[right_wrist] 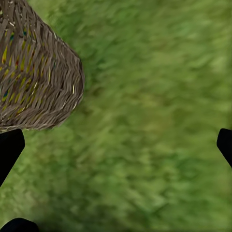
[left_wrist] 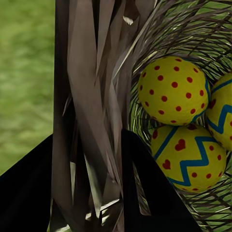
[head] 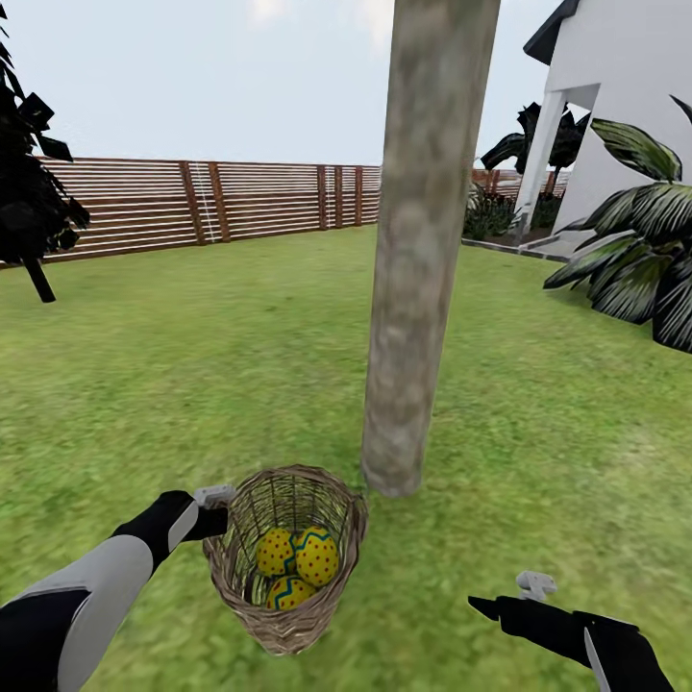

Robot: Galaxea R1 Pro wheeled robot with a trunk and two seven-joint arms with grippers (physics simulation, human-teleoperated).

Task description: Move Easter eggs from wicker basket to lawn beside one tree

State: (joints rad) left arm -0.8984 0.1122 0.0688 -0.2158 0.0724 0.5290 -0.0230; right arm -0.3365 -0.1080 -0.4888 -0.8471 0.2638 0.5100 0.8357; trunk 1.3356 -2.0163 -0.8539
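Left gripper (head: pixel 219 509) clamped on the basket (head: pixel 285 615) rim by the tree (head: pixel 423 288).
3 eggs (head: pixel 293 562) looked smooth, slippery (cup around the middle); right gripper (head: pixel 514 596) jaws apart.

A brown horizontal-slat wooden fence (head: pixel 221 204) runs across the far side of the yard, its posts darker than the rails; above it the sky (head: pixel 211 77) is pale grey-blue with a faint cloud, and the light is flat and even; at the right stands a white house (head: pixel 625 106) with a dark roof edge and a white post under its overhang; a broad-leafed palm (head: pixel 639 255) spreads in front of that wall; darker plants, perhaps more palms, sit by the house corner; a dark-foliage tree (head: pixel 29 183) leans at the left edge.
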